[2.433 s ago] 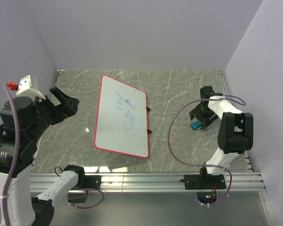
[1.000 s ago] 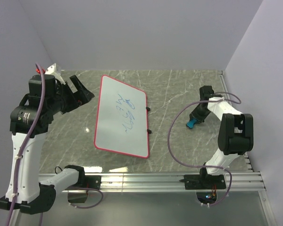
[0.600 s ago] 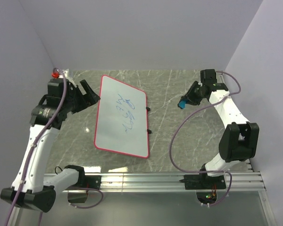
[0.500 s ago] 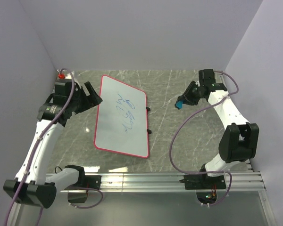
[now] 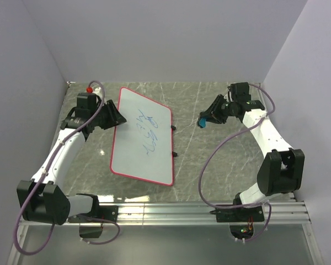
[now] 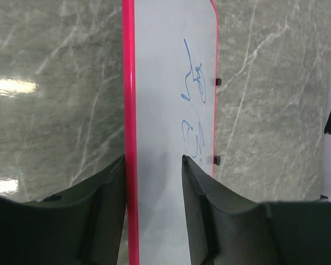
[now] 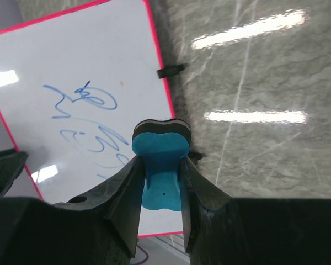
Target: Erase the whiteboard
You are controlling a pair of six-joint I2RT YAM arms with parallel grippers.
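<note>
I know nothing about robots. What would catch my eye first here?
A large white rectangular whiteboard with a pink-red rim stands at a slant at centre, bearing blue scribbles. The right gripper holds a small blue eraser block right of it; the open left gripper is at its left rim.

You have a grey marble-patterned tabletop (image 5: 83,171) with white veins and bright glare streaks from overhead lights. A small blue eraser (image 7: 160,165), waisted like a peanut and backed with a dark felt layer, is raised above the surface at the right rear. Pale lavender walls (image 5: 171,38) enclose three sides. A slotted aluminium rail (image 5: 182,210) runs along the near edge.
</note>
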